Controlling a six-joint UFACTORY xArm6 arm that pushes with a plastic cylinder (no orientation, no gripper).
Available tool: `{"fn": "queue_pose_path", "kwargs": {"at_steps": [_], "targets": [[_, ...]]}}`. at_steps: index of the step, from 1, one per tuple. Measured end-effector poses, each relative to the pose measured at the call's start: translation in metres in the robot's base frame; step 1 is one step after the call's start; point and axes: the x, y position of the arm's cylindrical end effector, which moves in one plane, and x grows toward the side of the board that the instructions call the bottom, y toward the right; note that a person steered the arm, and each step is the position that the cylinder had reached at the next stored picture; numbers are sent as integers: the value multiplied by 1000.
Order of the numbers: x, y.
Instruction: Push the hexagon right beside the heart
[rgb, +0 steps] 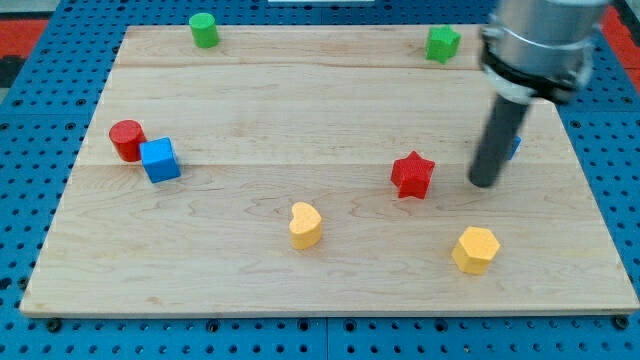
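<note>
Toward the right side of the desk (250, 100), the rod's tip (483, 184) rests on the wood just right of the red star (412, 175) and a little farther back than the yellow hexagon (475, 249), touching neither. The arm carries no jawed end effector, only this plain rod, so nothing is clenched, released or grasped; it can only shove. The hexagon sits near the front right of the board, while the yellow heart (305, 225) lies well to its left, near the front middle. Because the hexagon must travel leftward to end beside the heart, the tip would seem to need to come around to the hexagon's right face, nearer the front edge than it stands now; from its present spot behind the block, a push would likely drive the hexagon toward the near edge instead. The lane between hexagon and heart looks open, with the red star lying just behind that line and liable to be clipped if the push drifts backward. A sliver of a blue block (513, 148) shows behind the rod, its shape hidden. Far off on the left stand a red cylinder (127, 139) touching a blue cube (160, 160), and along the far edge a green cylinder (204, 30) and another green block (442, 43), none in the way.
</note>
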Motion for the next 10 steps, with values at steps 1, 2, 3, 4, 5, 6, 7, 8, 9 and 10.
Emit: {"fn": "queue_pose_path", "kwargs": {"at_steps": [1,2,3,4,5,6,7,8,9,10], "targets": [[46,64],[119,82],[133,48],[132,19],[132,10],[132,-6],[132,-13],[114,-25],[88,-34],[81,-38]]}}
